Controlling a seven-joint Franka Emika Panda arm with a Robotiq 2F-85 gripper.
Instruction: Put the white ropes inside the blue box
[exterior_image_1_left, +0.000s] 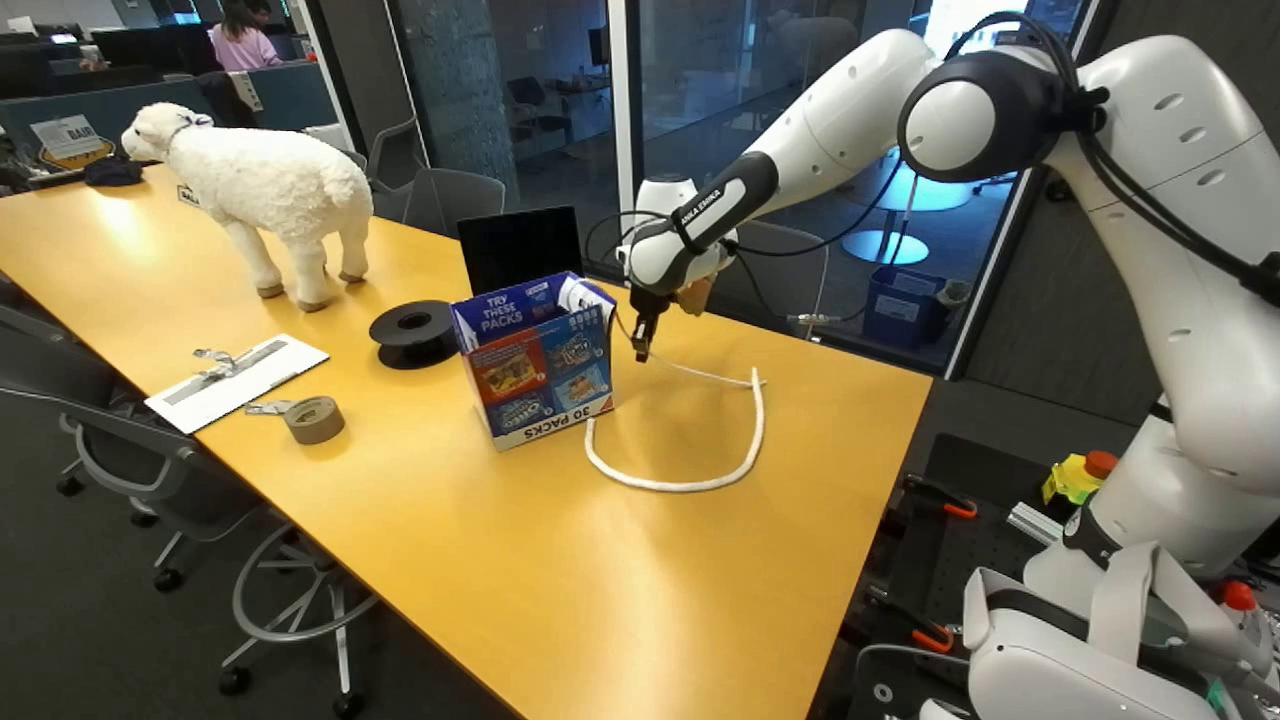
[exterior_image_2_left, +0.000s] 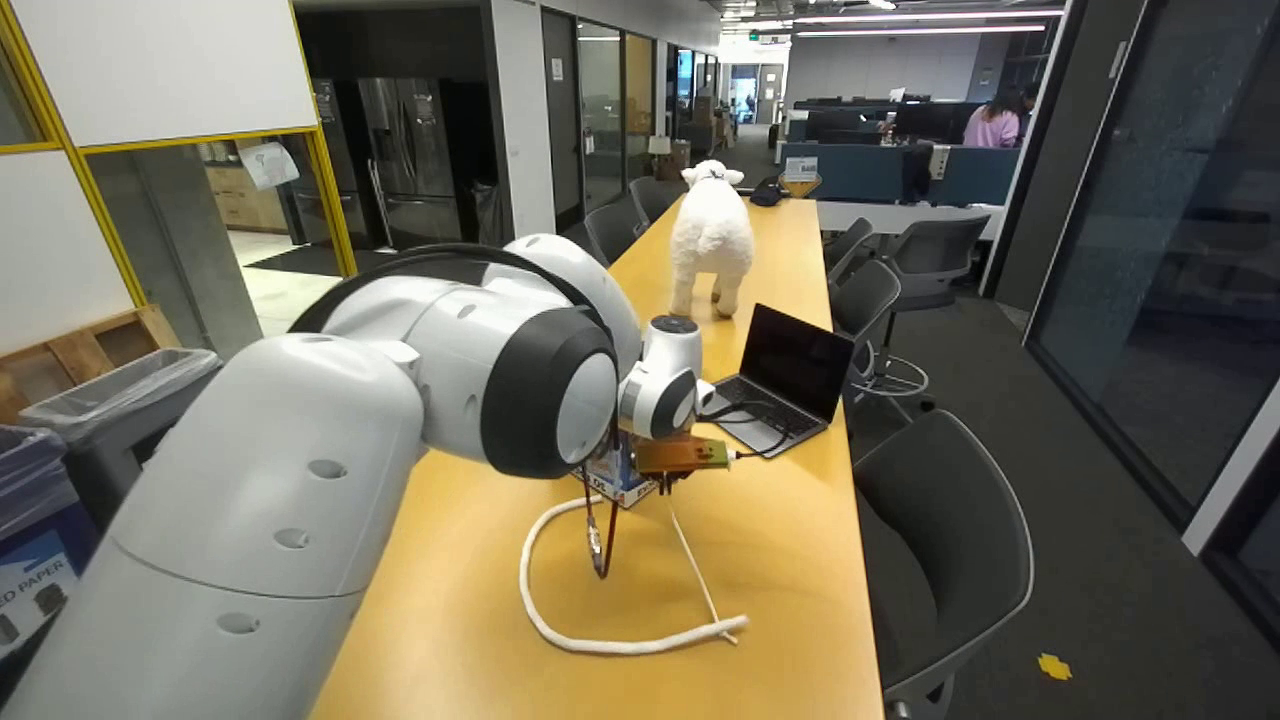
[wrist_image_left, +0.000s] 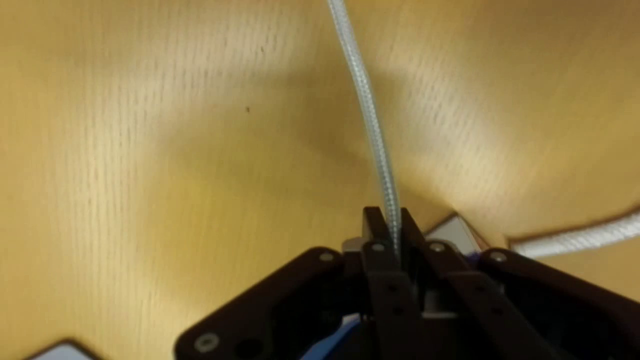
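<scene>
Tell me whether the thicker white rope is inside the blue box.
No, the thicker white rope lies in a curve on the table, outside the blue box.

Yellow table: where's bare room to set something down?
In an exterior view, a broad patch of the table lies between the roll of tape, the thick white rope and the table's edge; a smaller one lies inside that rope's curve. It's crowded around the blue box: the black spool, the laptop and the gripper, closed on the thin white rope, are close by.
</scene>
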